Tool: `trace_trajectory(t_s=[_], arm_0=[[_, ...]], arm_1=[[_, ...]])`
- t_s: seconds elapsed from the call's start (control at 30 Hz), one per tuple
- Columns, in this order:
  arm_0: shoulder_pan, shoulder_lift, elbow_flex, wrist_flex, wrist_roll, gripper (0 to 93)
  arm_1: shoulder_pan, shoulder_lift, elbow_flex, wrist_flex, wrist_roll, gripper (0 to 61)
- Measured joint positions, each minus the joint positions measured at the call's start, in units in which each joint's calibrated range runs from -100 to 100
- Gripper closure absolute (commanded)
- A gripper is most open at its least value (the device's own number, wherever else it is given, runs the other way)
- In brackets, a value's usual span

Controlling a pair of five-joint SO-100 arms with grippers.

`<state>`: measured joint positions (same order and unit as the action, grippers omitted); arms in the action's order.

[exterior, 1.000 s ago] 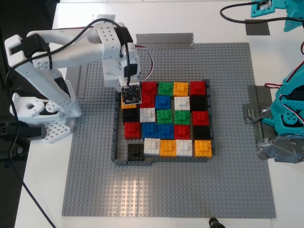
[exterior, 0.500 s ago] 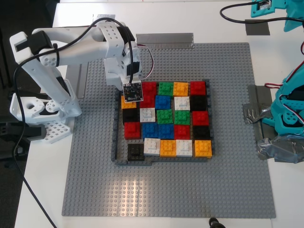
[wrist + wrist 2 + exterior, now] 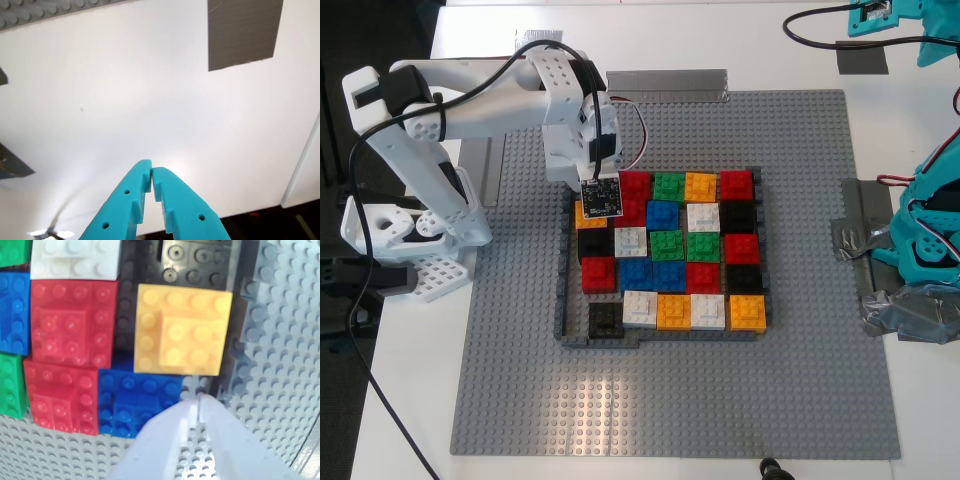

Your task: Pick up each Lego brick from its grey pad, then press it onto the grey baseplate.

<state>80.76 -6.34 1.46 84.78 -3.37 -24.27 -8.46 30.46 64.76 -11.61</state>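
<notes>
The Lego bricks point(image 3: 665, 250) are packed in a tight grid inside thin dark grey wall pieces point(image 3: 561, 290) on the grey baseplate point(image 3: 520, 380), toward its middle; a lone black brick point(image 3: 605, 318) sits at the grid corner nearest the exterior view's lower left. A grey pad can be seen on the white table beyond the baseplate's upper right in the exterior view. In the second wrist view an orange brick point(image 3: 182, 330) is seen just ahead of my second gripper point(image 3: 199, 407), with a blue brick point(image 3: 137, 402) and red bricks point(image 3: 67, 325) beside it. My second gripper's jaws are closed tip to tip, nothing held, hovering over the grid's corner at the exterior view's upper left. Risk judged: if a descent is made from here, closed tips could jam on studs or catch the wall, and neighbouring bricks could be knocked or lifted since only small gaps are left between most of them. My first gripper point(image 3: 151, 172) is likewise closed and empty, over bare white table point(image 3: 150, 100) near that grey pad, well clear of the bricks; little risk is expected there.
</notes>
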Motion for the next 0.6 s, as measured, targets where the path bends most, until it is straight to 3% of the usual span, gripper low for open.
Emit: trace_trajectory(t_s=[0.6], arm_0=[[0.0, 0.0, 0.0, 0.0, 0.0, 92.7]], arm_1=[[4.4, -2.2, -5.8, -1.4, 0.7, 61.3]])
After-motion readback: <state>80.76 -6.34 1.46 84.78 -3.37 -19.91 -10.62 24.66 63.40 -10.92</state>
